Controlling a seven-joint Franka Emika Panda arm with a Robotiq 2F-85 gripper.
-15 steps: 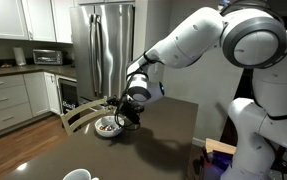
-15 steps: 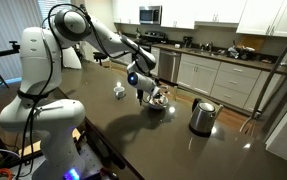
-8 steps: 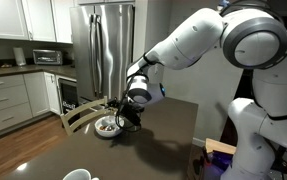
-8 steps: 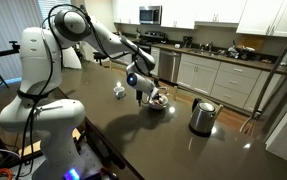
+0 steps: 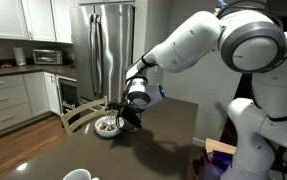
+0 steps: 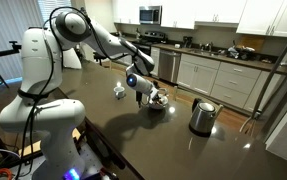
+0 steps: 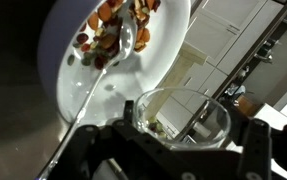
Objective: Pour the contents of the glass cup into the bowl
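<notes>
In the wrist view the glass cup (image 7: 183, 112) is tipped on its side, its mouth towards the camera, with my gripper (image 7: 188, 137) shut on it. A few small bits (image 7: 155, 127) lie low inside it. Just beyond its rim sits the white bowl (image 7: 168, 55), holding a heap of mixed coloured pieces (image 7: 113, 28) and a metal spoon (image 7: 91, 88). In both exterior views the gripper (image 5: 130, 112) (image 6: 146, 93) hangs right beside the bowl (image 5: 107, 126) (image 6: 160, 102) on the dark table. The glass is too small to make out there.
A dark handled kettle (image 6: 202, 116) stands on the table past the bowl. A white mug (image 6: 120, 90) sits behind the arm. A wooden chair (image 5: 78, 115) stands at the table's edge by the bowl.
</notes>
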